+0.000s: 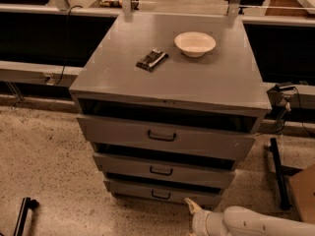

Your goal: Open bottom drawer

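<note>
The grey metal cabinet (pixel 172 77) has three drawers stacked at its front. The bottom drawer (pixel 162 193) is the lowest and flattest, with a small black loop handle (pixel 160 195), and it looks closed. The middle drawer (pixel 162 170) and the taller top drawer (pixel 165 136) sit above it, each with a black handle. My gripper (pixel 191 206) comes in from the lower right on a white arm (pixel 256 224). It is low near the floor, just right of and below the bottom drawer's handle, not touching it.
A white bowl (pixel 195 43) and a dark flat packet (pixel 151 59) lie on the cabinet top. A black bar (pixel 278 173) stands on the floor at the right, a black object (pixel 22 215) at the lower left. Dark counters run behind.
</note>
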